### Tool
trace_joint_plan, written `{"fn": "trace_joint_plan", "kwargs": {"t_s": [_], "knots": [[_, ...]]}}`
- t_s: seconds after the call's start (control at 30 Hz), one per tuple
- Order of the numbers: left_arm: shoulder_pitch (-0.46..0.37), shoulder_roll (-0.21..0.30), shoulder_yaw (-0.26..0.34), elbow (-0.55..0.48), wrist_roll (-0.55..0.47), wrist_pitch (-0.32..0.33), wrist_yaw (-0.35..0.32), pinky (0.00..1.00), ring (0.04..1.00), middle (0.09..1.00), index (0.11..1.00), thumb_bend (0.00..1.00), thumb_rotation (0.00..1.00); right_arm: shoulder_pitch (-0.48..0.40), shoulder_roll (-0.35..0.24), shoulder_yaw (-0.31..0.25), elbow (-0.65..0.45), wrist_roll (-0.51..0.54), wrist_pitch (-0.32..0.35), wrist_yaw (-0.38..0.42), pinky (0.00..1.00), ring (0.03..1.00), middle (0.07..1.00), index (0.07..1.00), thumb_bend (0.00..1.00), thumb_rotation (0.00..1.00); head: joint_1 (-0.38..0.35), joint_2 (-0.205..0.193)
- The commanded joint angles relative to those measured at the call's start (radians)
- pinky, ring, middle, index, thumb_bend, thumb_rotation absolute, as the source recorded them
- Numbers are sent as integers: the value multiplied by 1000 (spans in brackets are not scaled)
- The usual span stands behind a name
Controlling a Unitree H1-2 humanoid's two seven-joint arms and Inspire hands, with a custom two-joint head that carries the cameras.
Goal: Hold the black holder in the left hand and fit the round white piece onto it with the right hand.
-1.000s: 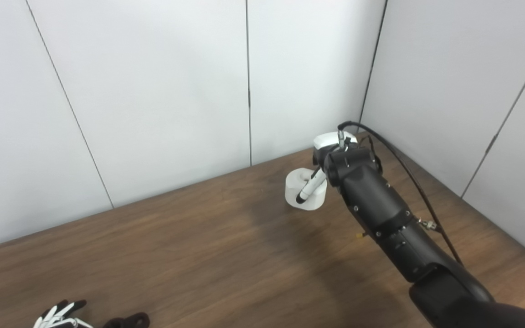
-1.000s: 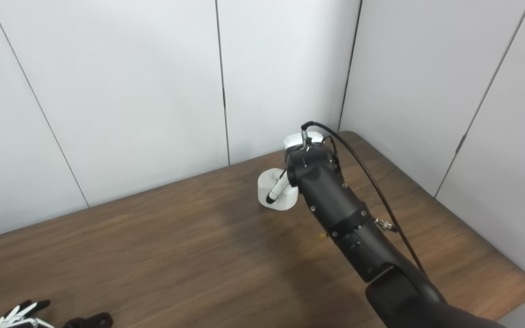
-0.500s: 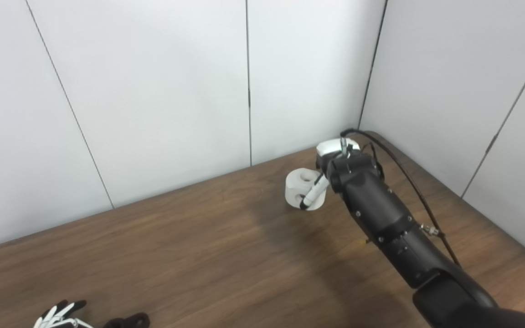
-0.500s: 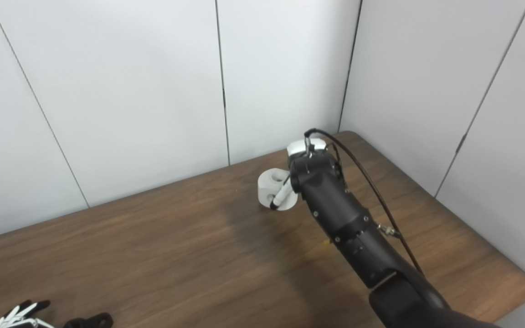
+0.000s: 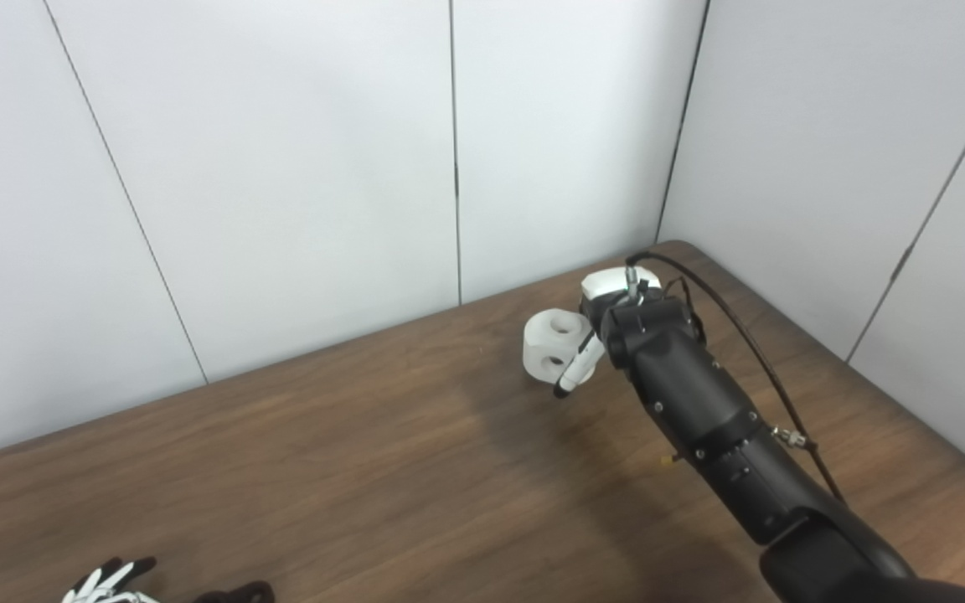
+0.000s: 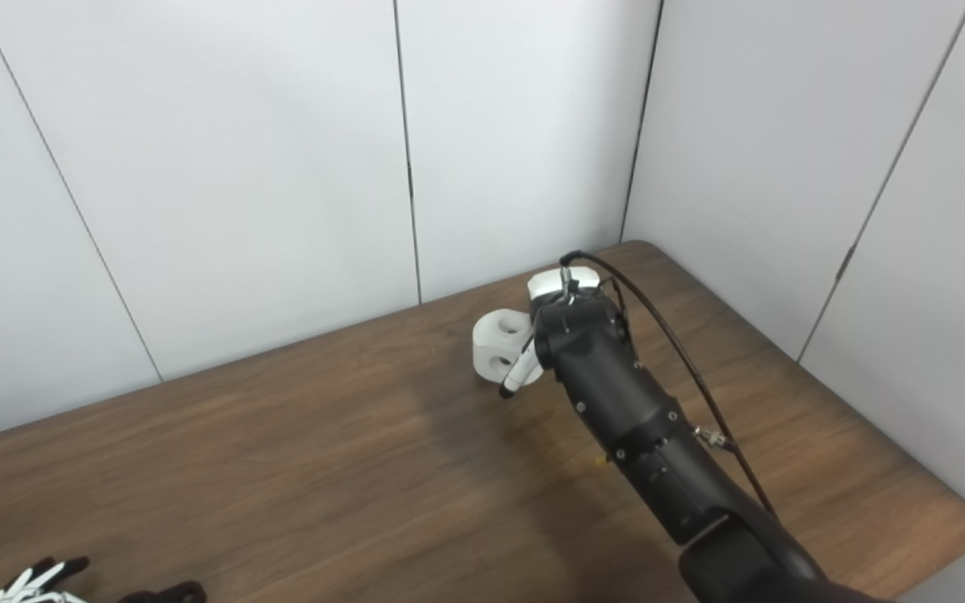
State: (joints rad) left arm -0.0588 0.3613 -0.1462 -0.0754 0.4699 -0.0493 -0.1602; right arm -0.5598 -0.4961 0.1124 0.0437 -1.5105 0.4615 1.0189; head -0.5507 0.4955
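At the worktop's (image 5: 298, 469) far corner, the right robot hand (image 5: 608, 322) is at the round white piece (image 5: 551, 350).
A finger shows at its near right side. Well away, the left robot hand (image 5: 105, 584), fingers spread and holding nothing, lies beside the black holder (image 5: 235, 595).

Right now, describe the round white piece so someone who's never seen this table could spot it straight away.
Look to the far right corner of the wooden table, by the white wall panels. There the right hand is at the round white piece, a chunky cylinder with round holes in its top and side, the only white object on the tabletop.
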Motion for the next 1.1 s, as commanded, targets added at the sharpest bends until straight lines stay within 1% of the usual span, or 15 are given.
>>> {"fn": "trace_joint_plan", "kwargs": {"t_s": [0.0, 0.2, 0.37, 0.5, 0.63, 0.73, 0.8, 0.9, 0.97, 1.07], "knots": [[11, 18, 4, -12, -4, 15, -11, 1000, 989, 899, 482, 512, 32, -35, -27, -2, -7, -3, 0, -30, 829, 903, 925, 913, 1000, 608, 0, 0], [17, 16, 2, -11, -1, 10, -11, 1000, 987, 898, 482, 512, 32, -31, -25, -3, 0, 2, 4, -48, 851, 914, 932, 920, 1000, 597, 4, 2], [21, 15, 1, -15, -1, 6, -9, 1000, 986, 899, 482, 512, 32, -33, -30, 1, 3, 10, 1, -52, 840, 909, 924, 912, 1000, 609, 9, 0], [29, 13, 0, -29, 3, 14, -11, 1000, 987, 898, 482, 512, 32, -32, -29, 1, 11, 21, 4, -68, 866, 915, 924, 910, 1000, 592, 16, 0], [35, 13, 0, -34, 2, 14, -12, 1000, 987, 899, 482, 512, 32, -31, -16, -20, 29, 48, 7, -118, 875, 915, 909, 900, 1000, 552, 20, 5], [37, 13, 0, -35, 6, 14, -9, 1000, 985, 897, 482, 512, 32, -34, -10, -31, 21, 65, 7, -137, 875, 916, 901, 892, 1000, 527, 18, 5], [36, 12, -1, -33, 7, 14, -9, 1000, 985, 895, 482, 512, 32, -40, -8, -34, 15, 71, 7, -132, 870, 915, 896, 890, 1000, 526, 15, 3], [31, 10, -4, -24, 7, 9, -8, 1000, 985, 893, 482, 512, 32, -54, -9, -34, -2, 72, 7, -107, 862, 933, 928, 904, 1000, 520, 16, -3], [28, 9, -6, -19, 9, 8, -8, 1000, 985, 893, 482, 512, 32, -60, -10, -38, -9, 77, 7, -99, 881, 945, 942, 898, 1000, 501, 18, -5], [26, 8, -7, -18, 9, 11, -8, 1000, 985, 893, 482, 512, 32, -66, -15, -37, -19, 79, 7, -87, 902, 954, 954, 910, 1000, 500, 20, -6]]}}
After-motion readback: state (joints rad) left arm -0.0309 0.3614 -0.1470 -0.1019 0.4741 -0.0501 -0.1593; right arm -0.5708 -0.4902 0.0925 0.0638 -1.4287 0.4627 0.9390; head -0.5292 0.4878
